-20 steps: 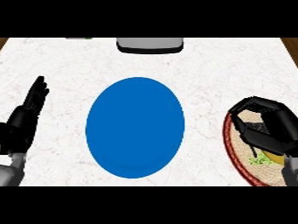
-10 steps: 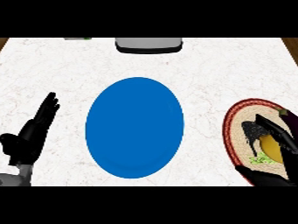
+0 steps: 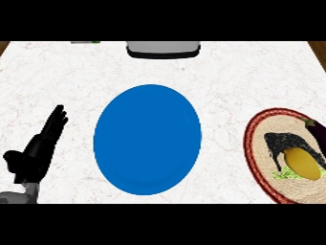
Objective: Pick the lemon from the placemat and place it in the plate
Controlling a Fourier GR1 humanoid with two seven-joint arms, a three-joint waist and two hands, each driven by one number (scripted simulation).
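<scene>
Where the white marbled counter (image 3: 66, 76) met wood flooring at both upper corners, a grey appliance (image 3: 162, 49) was noted at the far edge. The lemon (image 3: 304, 162) was recorded on the red-rimmed woven placemat (image 3: 260, 143), its long axis near-to-far, right of the blue plate (image 3: 147, 139). The left hand (image 3: 37, 152) was held open, fingers straight, holding nothing.

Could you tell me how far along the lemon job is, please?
Nothing looks done: the lemon lies on the placemat and the blue plate holds nothing. Nothing is in hand: the left hand rests open at the left, and the right hand does not show. Grasping, carrying and placing are all left.
</scene>
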